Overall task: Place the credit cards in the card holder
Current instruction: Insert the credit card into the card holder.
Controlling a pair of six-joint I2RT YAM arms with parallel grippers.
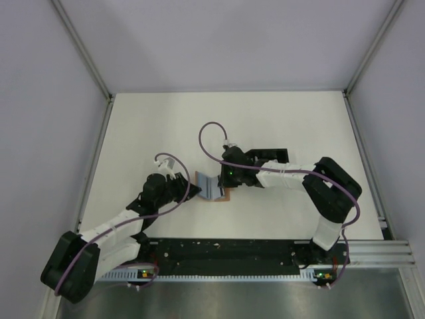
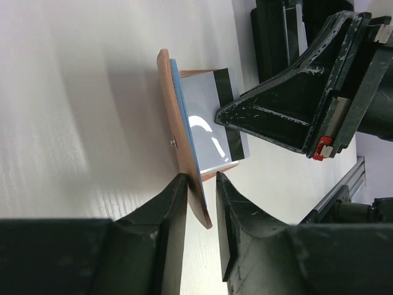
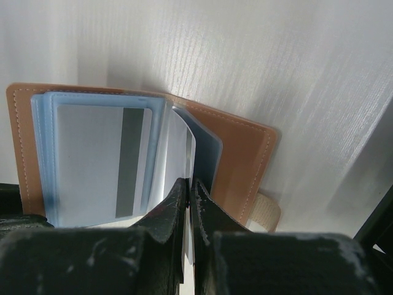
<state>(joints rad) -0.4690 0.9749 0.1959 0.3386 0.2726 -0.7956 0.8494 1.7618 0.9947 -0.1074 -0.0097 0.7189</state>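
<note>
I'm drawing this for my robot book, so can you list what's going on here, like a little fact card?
left end effector: closing on card holder cover, holding it upright
right end effector: shut on a thin pale sheet; card or sleeve, unclear
striped card: already in a blue sleeve
surface: white table

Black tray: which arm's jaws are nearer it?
Right. The right arm has its jaws on a credit card at the card holder, close beside the black tray; the left arm has its jaws on the holder's left edge, farther away.
</note>
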